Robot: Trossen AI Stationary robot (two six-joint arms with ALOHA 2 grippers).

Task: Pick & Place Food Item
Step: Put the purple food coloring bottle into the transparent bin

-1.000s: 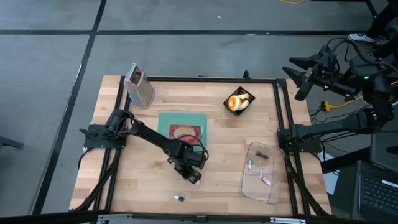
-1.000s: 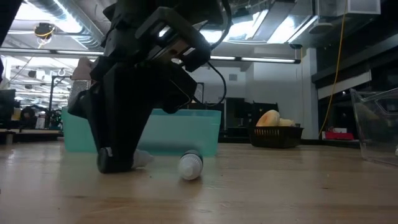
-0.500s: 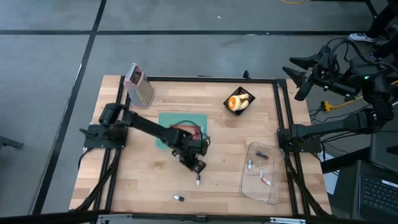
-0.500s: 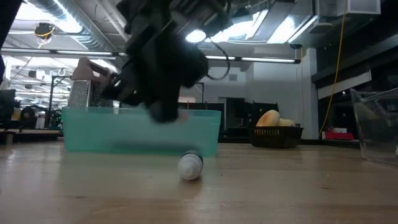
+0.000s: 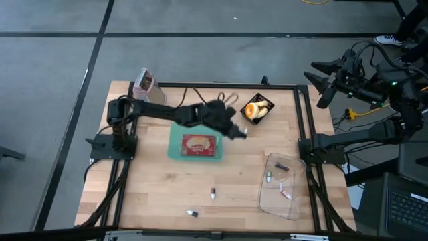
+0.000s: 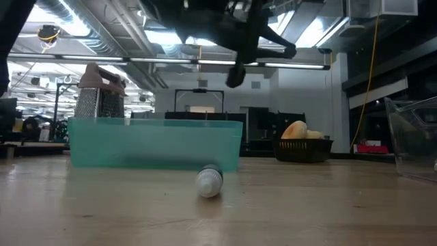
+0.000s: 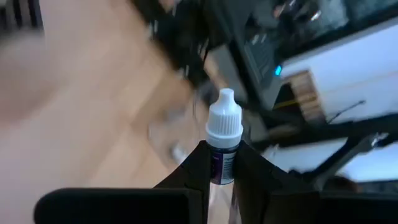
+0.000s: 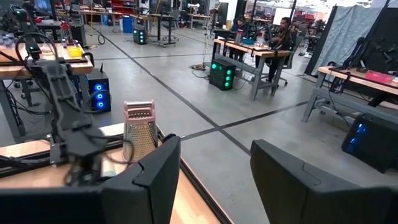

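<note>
Above the desk point(image 5: 234, 184), your left hand point(image 7: 219, 163) grips a white-capped dropper bottle point(image 7: 222, 144): carry it level toward the clear bin point(image 5: 281, 185); right hand point(image 8: 214, 171) open, parked aside.

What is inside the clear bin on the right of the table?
The clear bin holds three small dropper bottles, lying apart on its floor. Nothing covers them from above.

A small dropper bottle point(image 7: 222, 146), white cap and purple label, sits pinched upright between the left gripper's point(image 7: 219, 163) dark fingers, raised above the table near the bread basket point(image 5: 257, 110).
</note>
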